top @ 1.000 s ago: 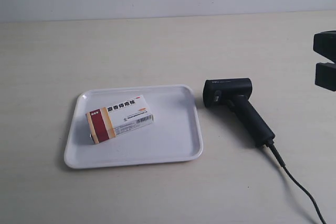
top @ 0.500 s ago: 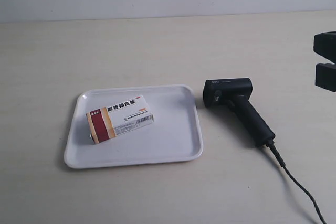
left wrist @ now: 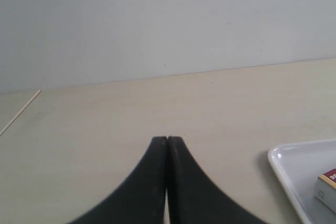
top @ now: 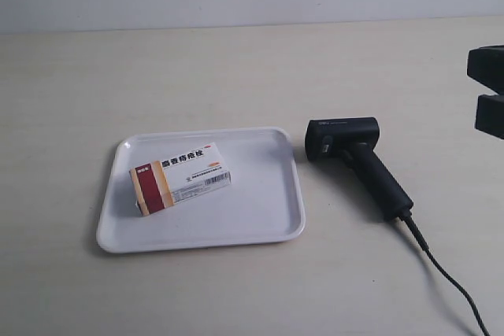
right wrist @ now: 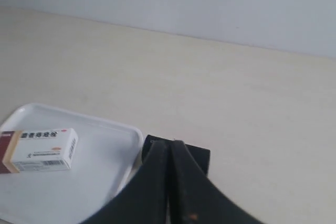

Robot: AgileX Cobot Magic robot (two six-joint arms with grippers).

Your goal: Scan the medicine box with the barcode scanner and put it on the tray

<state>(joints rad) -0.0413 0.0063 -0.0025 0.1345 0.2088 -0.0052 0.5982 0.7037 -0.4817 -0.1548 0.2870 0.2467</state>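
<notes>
The white medicine box (top: 181,179), dark red and orange at one end with its barcode facing front, lies flat in the tray (top: 268,218). The black scanner (top: 356,157) rests just right of the tray. Both the left gripper (left wrist: 167,140) and the right gripper (right wrist: 171,143) are pressed closed on nothing.

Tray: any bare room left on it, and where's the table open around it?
The tray is bare right of and in front of the box. The table is open behind the tray to the wall, and left of it. It is tight between the tray's right rim and the scanner, with its cable trailing forward.
</notes>
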